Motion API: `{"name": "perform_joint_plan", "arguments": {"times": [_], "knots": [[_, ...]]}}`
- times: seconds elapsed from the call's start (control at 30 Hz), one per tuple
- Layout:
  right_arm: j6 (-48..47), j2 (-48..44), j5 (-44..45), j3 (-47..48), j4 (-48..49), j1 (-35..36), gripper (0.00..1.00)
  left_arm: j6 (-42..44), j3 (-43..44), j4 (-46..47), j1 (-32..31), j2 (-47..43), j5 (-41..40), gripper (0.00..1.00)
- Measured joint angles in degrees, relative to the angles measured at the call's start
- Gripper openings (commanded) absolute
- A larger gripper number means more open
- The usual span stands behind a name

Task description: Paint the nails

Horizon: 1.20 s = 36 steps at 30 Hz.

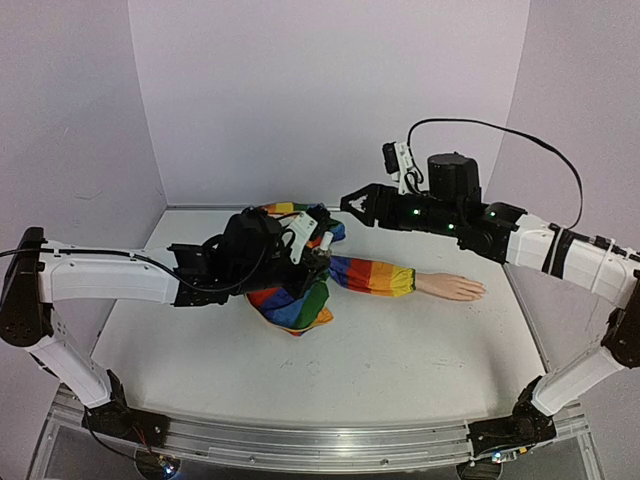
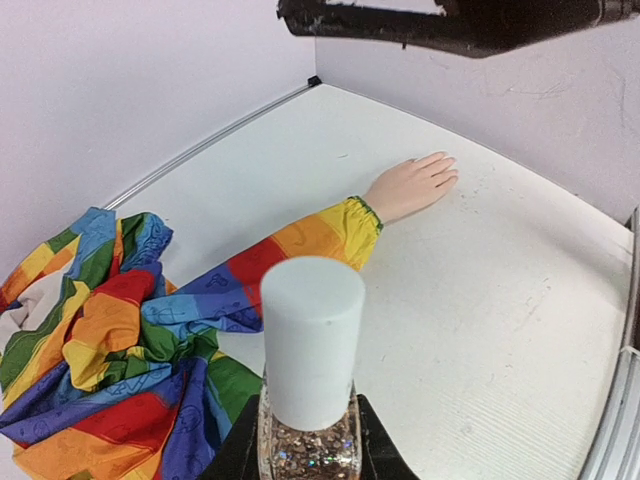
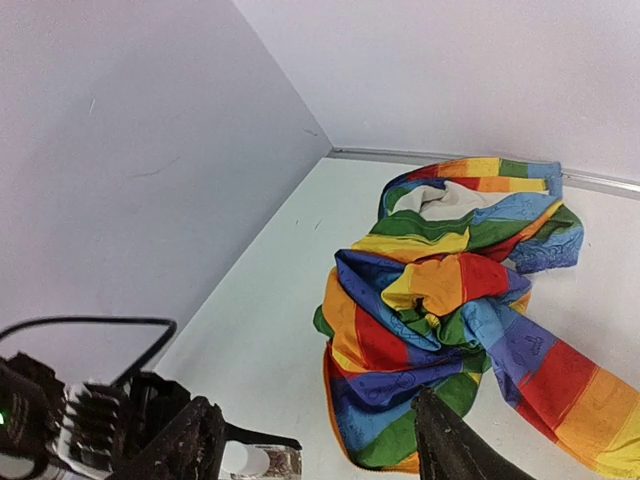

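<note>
Top view, left to right: left claw (image 2: 308,460) is clamped on a bottle (image 2: 310,430) above the bunched sleeve (image 1: 372,276). Right claw (image 3: 322,445) stands wide, nothing in it, near the bottle. Nails (image 1: 478,291) lie further right, on the hand (image 1: 452,287) resting on the surface (image 1: 380,350).

Step judged: uncapping. Seat the right claw squarely on the cap (image 2: 312,330), bottle upright.

Left wrist view shows cap and glitter plainly; top view does not resolve them. Right wrist view confirms the spread but omits the hand.
</note>
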Motion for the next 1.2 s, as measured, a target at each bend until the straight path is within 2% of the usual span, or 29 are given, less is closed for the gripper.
{"name": "perform_joint_plan", "arguments": {"times": [0.2,0.47,0.57,0.63,0.77,0.87,0.9,0.97,1.07,1.1,1.2], "knots": [[4.70,4.87,4.48,5.35,-2.05,3.06,0.63,1.31,0.31,-0.79,-0.63,1.75,-4.87,0.00],[7.08,10.78,6.97,6.84,-4.66,7.37,0.49,1.29,1.75,-2.60,-0.57,2.23,-9.22,0.00],[7.72,11.23,7.93,6.99,-4.85,8.31,0.39,1.09,2.23,-3.19,-0.59,2.25,-10.16,0.00],[7.89,11.39,8.15,7.32,-4.85,8.61,0.28,0.74,2.43,-3.26,-0.63,2.25,-10.10,0.00],[8.57,11.52,8.33,7.61,-4.48,9.01,0.15,-0.37,2.60,-3.72,-0.68,2.25,-10.01,0.00],[8.50,11.52,8.44,7.61,-4.50,9.05,0.00,-1.73,2.62,-4.09,-0.66,2.21,-9.49,0.00],[8.41,11.52,8.50,7.58,-4.63,9.05,0.00,-2.03,2.62,-4.20,-0.52,2.19,-8.90,0.00],[7.17,11.47,7.89,7.26,-4.52,8.81,0.00,-3.43,2.62,-4.74,1.22,1.88,-3.58,0.00],[2.73,9.97,1.73,3.85,-0.46,6.67,0.00,-5.57,2.62,-5.51,6.01,1.09,13.29,0.00],[0.59,8.87,-4.48,1.75,2.10,5.18,0.00,-6.03,2.62,-5.35,8.15,0.85,22.91,0.00],[-4.66,6.62,-26.21,-2.16,7.63,0.96,0.00,-6.29,2.62,-3.91,10.95,0.59,43.30,0.00]]}}
